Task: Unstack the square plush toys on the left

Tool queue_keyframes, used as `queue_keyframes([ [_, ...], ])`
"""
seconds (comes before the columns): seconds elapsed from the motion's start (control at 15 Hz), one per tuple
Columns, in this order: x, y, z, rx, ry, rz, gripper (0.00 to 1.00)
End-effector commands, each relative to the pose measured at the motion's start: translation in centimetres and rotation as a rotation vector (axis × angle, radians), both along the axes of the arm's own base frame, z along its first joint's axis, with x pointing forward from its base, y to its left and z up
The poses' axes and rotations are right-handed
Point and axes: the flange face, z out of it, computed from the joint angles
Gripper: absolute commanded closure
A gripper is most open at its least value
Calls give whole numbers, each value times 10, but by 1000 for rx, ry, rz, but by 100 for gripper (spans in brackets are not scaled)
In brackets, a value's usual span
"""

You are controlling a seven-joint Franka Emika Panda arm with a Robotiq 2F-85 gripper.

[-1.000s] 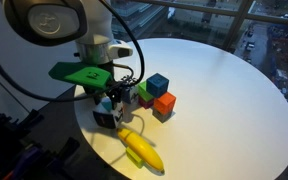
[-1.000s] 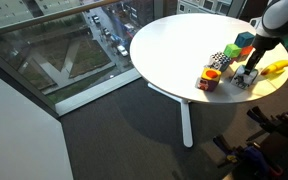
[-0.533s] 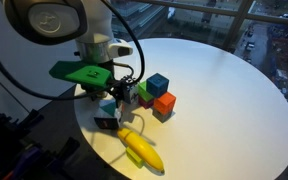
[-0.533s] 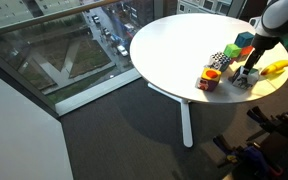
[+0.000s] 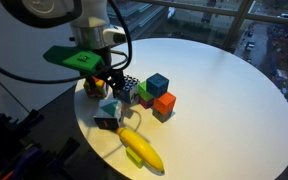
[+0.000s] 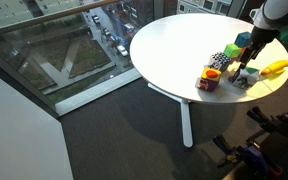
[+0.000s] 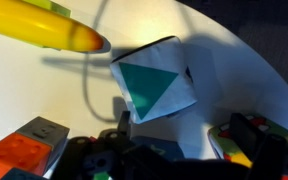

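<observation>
Risen since a second ago, from down on the white cube with the green triangle face [image 5: 108, 113] to well above it, straight up in an exterior view, leaving that cube sitting alone on the round table [image 5: 224, 90], just beside the tip of the banana [image 5: 142, 148]. Seems to leave the unstacking all but done, with the yellow and red-orange cube [image 6: 209, 78] resting on the table by itself at the left end of the cluster, apart from the white one. Could still go wrong by swinging the gripper [image 5: 105, 88] low across the group: would nudge a soft, light cube against the checkered cube [image 5: 126, 88] or roll it onto its partner again. Jaws fully open, in the dark mass along the bottom of the wrist view; clearly not gripping the white cube, seen there in mid-frame, ahead of the jaws rather than between them, untouched
</observation>
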Motion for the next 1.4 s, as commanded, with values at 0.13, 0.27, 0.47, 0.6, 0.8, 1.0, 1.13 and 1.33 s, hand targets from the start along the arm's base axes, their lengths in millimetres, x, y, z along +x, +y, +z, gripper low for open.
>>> queue_keyframes([
  [0.13, 17, 34, 39, -6, -9, -129, 0],
  [0.27, 23, 49, 49, 5, -15, -147, 0],
  [0.47, 28, 68, 63, 17, -44, -155, 0],
  [0.6, 31, 77, 72, 25, -59, -161, 0],
  [0.8, 35, 87, 87, 29, -83, -170, 0],
  [1.0, 39, 96, 104, 34, -87, -184, 0],
  [1.13, 42, 101, 117, 36, -89, -192, 0],
  [1.33, 44, 108, 136, 41, -90, -200, 0],
])
